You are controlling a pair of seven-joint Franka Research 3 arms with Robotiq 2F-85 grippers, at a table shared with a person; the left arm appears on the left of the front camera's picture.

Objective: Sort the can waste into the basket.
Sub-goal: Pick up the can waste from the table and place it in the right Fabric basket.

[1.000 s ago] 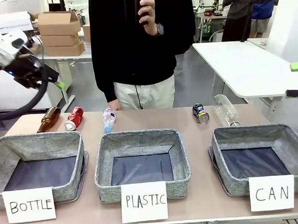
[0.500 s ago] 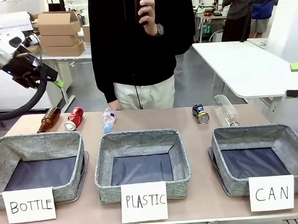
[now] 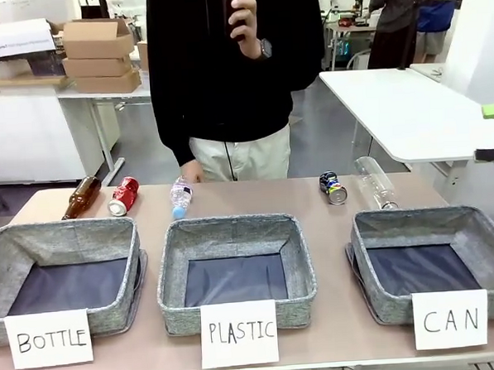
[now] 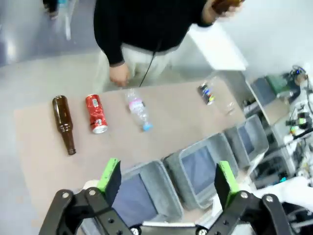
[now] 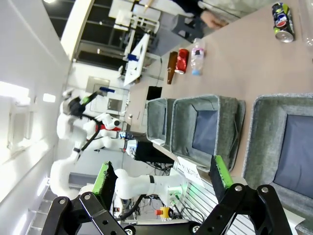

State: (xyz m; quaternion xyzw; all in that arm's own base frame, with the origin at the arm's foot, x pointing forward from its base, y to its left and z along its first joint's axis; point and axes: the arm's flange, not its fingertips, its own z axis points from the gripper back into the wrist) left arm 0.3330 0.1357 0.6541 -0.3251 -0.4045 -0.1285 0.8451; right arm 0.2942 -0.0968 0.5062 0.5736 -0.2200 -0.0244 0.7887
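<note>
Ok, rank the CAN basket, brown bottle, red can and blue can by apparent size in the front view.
1. CAN basket, largest by far, though it is also nearest the camera.
2. brown bottle.
3. red can.
4. blue can, only slightly smaller than the red can; a close call.

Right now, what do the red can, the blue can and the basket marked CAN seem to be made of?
Red can: probably thin metal, glossy red print, bare silver top. Blue can: likely the same metal, crushed, with a shiny end. Basket: grey woven fabric, matte, with a dark smooth lining.
</note>
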